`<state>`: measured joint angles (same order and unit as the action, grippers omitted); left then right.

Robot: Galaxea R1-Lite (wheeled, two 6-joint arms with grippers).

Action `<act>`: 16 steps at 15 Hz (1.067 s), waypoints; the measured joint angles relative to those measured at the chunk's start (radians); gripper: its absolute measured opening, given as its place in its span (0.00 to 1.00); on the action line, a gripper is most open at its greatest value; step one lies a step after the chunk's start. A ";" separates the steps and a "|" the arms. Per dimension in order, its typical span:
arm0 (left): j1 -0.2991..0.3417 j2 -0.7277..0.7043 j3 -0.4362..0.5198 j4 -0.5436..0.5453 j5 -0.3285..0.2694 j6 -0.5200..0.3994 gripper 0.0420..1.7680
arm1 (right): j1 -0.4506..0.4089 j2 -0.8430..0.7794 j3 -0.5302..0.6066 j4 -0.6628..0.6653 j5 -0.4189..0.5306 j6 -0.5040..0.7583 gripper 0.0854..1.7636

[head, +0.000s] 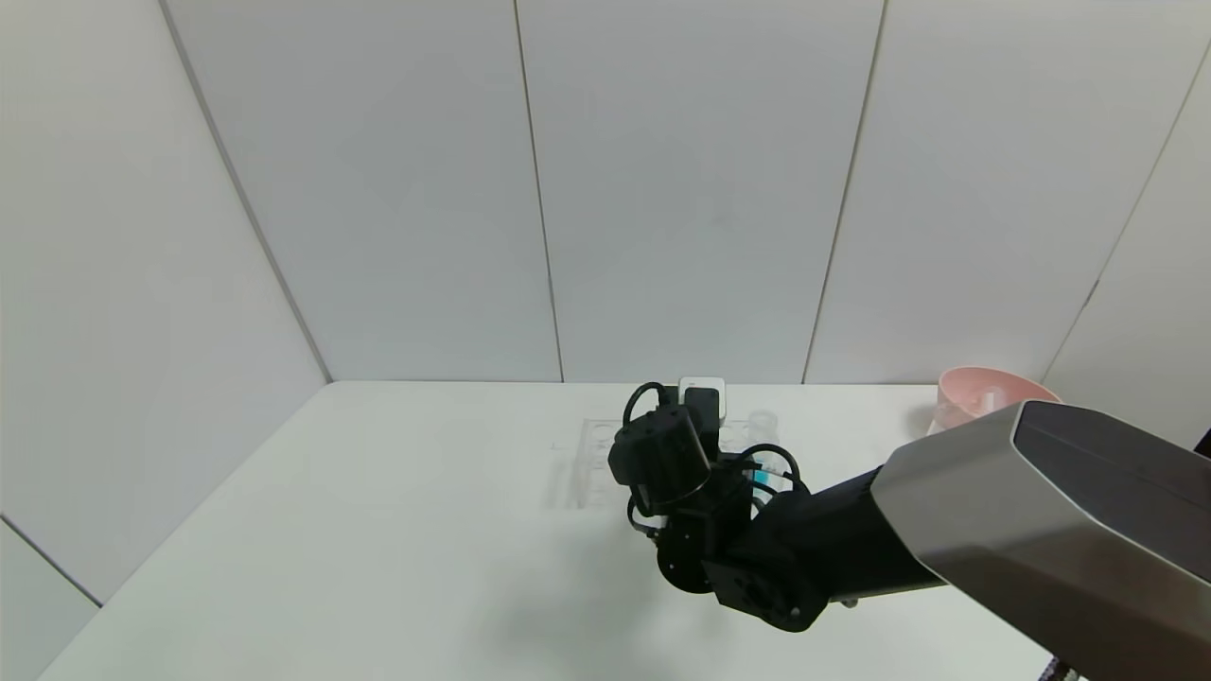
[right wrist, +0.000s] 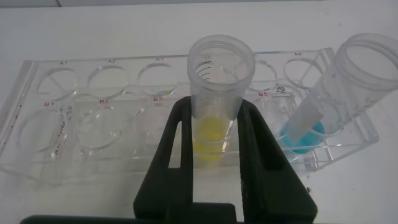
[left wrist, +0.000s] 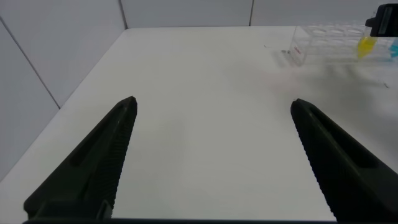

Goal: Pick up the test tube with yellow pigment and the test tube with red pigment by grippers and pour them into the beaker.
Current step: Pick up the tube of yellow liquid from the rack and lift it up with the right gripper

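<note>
Your right gripper [right wrist: 211, 134], the black claw w/ two pointed fingers, is closed tight on the small clear round-bottomed tube w/ a band of bright yellow liquid [right wrist: 216, 102]. The yellow tube stands upright btwn the fingers, its bottom still down in a hole of the clear plastic many-holed rack [right wrist: 81, 118]. Its open mouth faces up.

Close to it, two holes over in the rack, leans a like clear tube w/ blue liquid [right wrist: 336, 99], tilted to one side. You can read small red labels like A1, B1, B2 by the holes.

In the head view your right arm reaches over the white table [head: 378, 530] and covers most of the rack, approx in the middle of the table. The clear top of the blue tube shows in the rack, close to the arm. A pink round bowl [head: 974, 392] sits far off at the back right corner.

Your left gripper [left wrist: 211, 155] hangs over the bare table w/ its two black fingers wide apart, holding nothing, well away from the rack.

I can't see the red tube anywhere.
</note>
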<state>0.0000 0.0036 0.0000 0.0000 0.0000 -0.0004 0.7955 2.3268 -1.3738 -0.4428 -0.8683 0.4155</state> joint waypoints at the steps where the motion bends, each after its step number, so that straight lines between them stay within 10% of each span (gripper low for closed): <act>1: 0.000 0.000 0.000 0.000 0.000 0.000 1.00 | 0.000 0.000 0.000 0.000 0.000 0.000 0.24; 16: 0.000 0.000 0.000 0.000 0.000 0.000 1.00 | -0.008 -0.002 -0.009 0.038 0.000 -0.001 0.24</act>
<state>0.0000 0.0036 0.0000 0.0000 0.0000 0.0000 0.7879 2.3249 -1.3826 -0.4049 -0.8679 0.4147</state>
